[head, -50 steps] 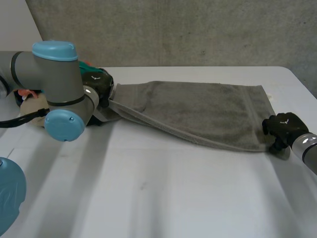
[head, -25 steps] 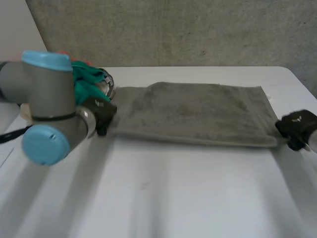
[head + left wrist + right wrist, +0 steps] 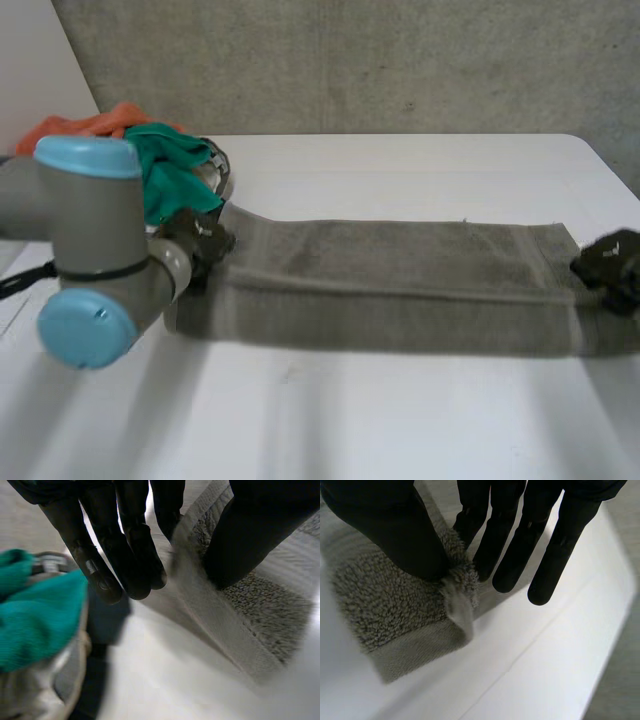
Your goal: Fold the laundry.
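Note:
A grey towel (image 3: 400, 285) is stretched in a long band between my two hands, hanging a little above the white table (image 3: 400, 430). My left hand (image 3: 200, 238) holds its left end. In the left wrist view the towel's hemmed edge (image 3: 240, 610) is pinched between the thumb and the straight fingers (image 3: 125, 555). My right hand (image 3: 610, 262) holds the right end. In the right wrist view the thumb presses the towel's corner (image 3: 395, 605) against the fingers (image 3: 505, 545).
A basket (image 3: 222, 178) with a green cloth (image 3: 170, 170) and an orange cloth (image 3: 90, 125) stands at the table's back left, just behind my left hand. The green cloth (image 3: 35, 615) lies beside my left fingers. My left arm's elbow (image 3: 85, 250) is in front.
The towel, flat at the back a second ago, has been drawn toward the front and pulled taut. My right hand closed on its right end and moved right; the left arm swung forward.

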